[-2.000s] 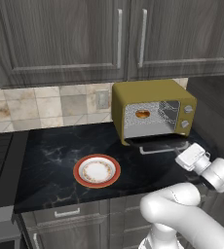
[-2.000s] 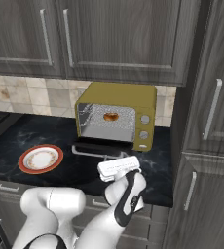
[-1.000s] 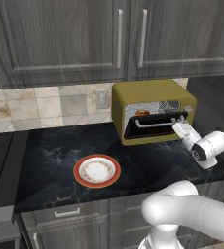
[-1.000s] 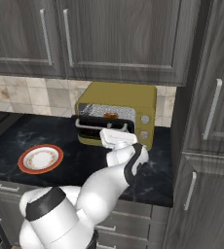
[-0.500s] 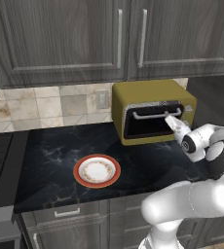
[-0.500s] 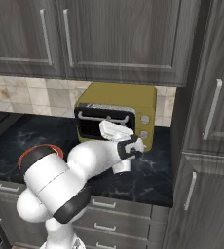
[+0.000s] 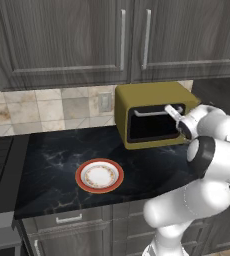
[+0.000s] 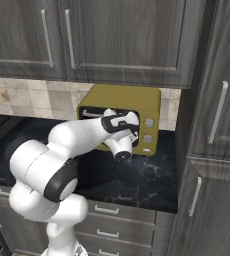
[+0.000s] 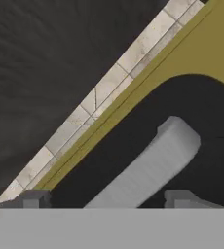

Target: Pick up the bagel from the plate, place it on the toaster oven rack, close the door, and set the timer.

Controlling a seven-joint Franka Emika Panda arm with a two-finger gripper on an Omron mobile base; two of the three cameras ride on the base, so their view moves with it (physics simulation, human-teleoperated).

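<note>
Nearest us in the left base view, the plate [image 7: 99,175] sits at lower centre on the dark tabletop [image 7: 47,165], and we see no bagel on it; we judge the bagel is inside the oven, though the dark glass hides it.

Farther back, at the right of that frame, the gripper [image 7: 173,113] is up against the top right corner of the door [image 7: 152,125], which looks upright and shut or nearly so. In the hand view the silver handle [image 9: 145,170] runs diagonally up from bottom centre, with one of the fingers [image 9: 33,199] to its left and the other to its right. The fingers are apart, straddling the bar, and we cannot tell whether they touch it.

Beyond the door, at the right of the oven [image 8: 137,100] face in the right base view, are the knobs [image 8: 148,122], just past the wrist.

We see three risks:

- The door may not be fully seated, so it could drop open as we pull away.
- A finger could snag the handle on retreat and drag the door.
- Reaching for the timer, we could turn the wrong knob, since they sit close together.
</note>
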